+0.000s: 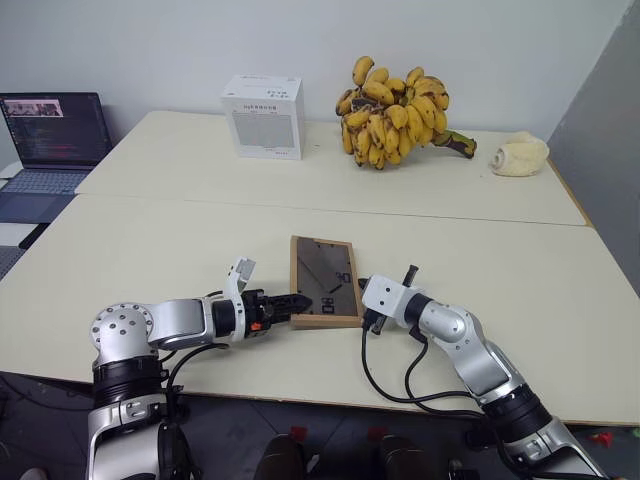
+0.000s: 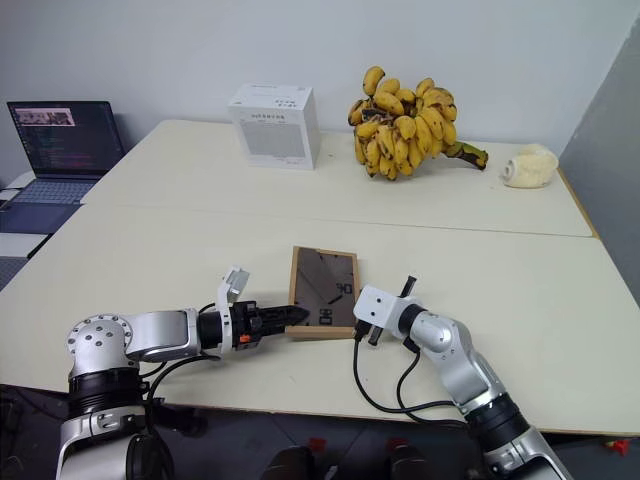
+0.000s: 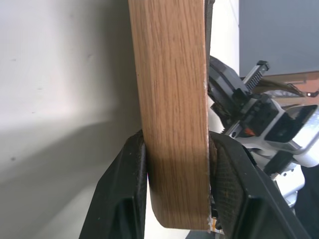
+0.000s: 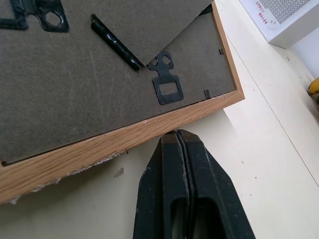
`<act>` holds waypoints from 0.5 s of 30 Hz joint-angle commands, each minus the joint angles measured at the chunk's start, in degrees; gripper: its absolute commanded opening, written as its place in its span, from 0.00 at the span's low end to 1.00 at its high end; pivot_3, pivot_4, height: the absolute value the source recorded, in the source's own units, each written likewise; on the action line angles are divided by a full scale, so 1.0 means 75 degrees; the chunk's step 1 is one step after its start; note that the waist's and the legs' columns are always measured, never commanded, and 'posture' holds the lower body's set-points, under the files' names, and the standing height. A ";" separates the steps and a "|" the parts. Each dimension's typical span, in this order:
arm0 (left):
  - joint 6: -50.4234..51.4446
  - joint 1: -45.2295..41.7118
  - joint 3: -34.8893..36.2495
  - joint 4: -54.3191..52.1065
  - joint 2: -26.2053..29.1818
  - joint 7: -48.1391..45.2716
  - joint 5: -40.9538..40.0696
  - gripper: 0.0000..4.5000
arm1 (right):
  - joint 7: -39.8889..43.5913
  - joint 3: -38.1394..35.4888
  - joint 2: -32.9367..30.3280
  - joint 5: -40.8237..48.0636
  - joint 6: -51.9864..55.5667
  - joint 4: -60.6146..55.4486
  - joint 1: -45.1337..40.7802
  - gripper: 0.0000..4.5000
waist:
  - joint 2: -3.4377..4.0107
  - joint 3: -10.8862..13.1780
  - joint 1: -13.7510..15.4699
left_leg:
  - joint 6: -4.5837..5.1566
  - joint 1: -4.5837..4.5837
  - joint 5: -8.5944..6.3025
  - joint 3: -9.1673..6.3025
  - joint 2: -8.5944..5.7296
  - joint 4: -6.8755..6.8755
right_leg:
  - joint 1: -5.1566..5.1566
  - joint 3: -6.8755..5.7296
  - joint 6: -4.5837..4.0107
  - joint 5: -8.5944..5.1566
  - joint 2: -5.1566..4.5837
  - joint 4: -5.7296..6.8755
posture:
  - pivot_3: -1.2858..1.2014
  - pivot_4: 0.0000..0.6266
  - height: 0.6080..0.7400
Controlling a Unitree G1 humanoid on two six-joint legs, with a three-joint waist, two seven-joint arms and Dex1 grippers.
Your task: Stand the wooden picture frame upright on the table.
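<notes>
Frame (image 1: 325, 278) is held back-up over the near desk (image 1: 150, 250), between the two claws. Left claw (image 1: 292, 302) pinches the frame's near wooden rim at its left corner, one finger on each face; right claw (image 4: 180, 144), pressed together, touches the edge on the other side. Judged light and rigid, with smooth wood that may slip and probably a fragile glazed front; the rim is the safest hold, clear of clips and stand. White box (image 1: 263, 116) bears print too small to read.
</notes>
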 commanded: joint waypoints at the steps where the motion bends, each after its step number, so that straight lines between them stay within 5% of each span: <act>1: 0.0109 -0.0006 -0.0157 0.0054 -0.0074 0.0054 0.0026 0.29 | -0.0070 -0.0121 0.0091 0.0167 -0.0106 -0.0190 -0.0143 0.00 | -0.0001 0.0001 0.0000 | 0.0000 0.0000 0.0000 0.0000 0.0000 0.0000 | 0.0000 0.0000 0.0000 0.0000 0.0000 0.0000 | 0.52 0.24 1.00; 15: -0.0341 -0.0257 -0.0195 -0.0200 0.0067 -0.0774 0.0603 0.29 | -0.0049 -0.1050 -0.0819 0.0478 -0.0220 -0.0146 0.0080 0.00 | -0.0003 0.0003 0.0015 | 0.0000 -0.0015 0.0000 -0.0001 -0.0001 -0.0004 | 0.0003 -0.0002 0.0008 0.0005 -0.0001 -0.0036 | 0.52 0.24 1.00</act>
